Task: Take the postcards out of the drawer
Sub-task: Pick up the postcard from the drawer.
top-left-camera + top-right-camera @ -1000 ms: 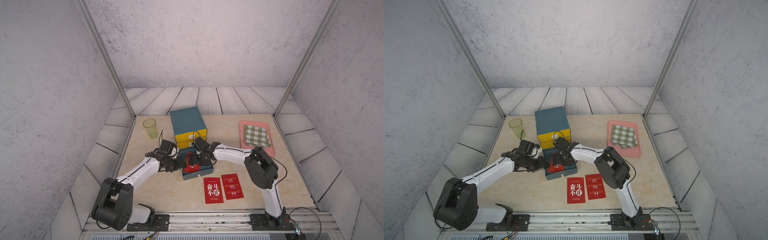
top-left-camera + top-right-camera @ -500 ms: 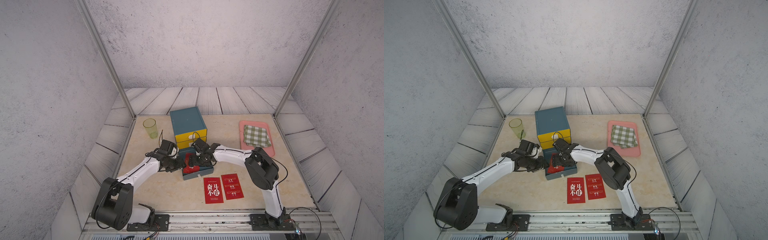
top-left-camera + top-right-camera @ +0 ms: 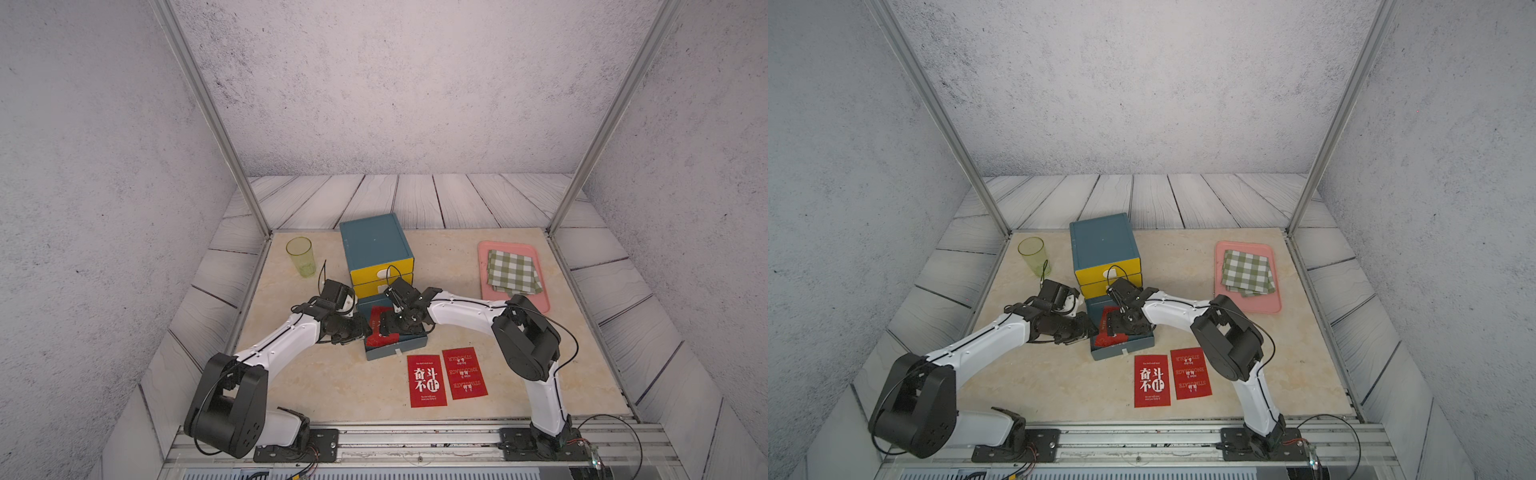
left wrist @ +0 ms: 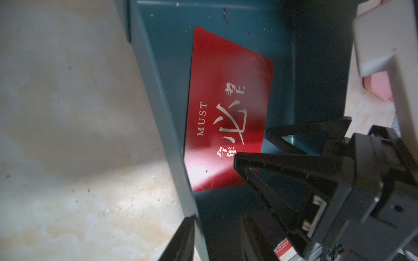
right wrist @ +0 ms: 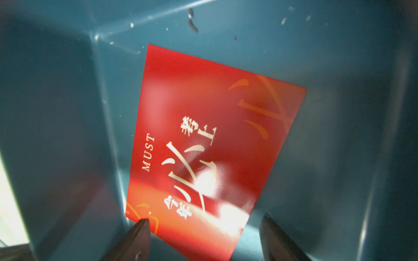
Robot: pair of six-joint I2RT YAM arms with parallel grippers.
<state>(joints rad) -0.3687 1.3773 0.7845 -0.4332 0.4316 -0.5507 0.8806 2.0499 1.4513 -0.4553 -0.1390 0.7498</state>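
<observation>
The blue drawer is pulled out of the cabinet. One red postcard lies inside it, tilted against the left wall. My right gripper reaches into the drawer, open, with a finger on either side of the card's near edge. My left gripper stands open astride the drawer's left wall, one finger outside and one inside. Two more postcards lie side by side on the table in front of the drawer.
A green cup stands left of the cabinet. At the right, a pink tray holds a folded green-and-white checked cloth. Both arms crowd the drawer from either side.
My right gripper has eased slightly further into the drawer and its jaws have narrowed a little. The left arm has not moved.
</observation>
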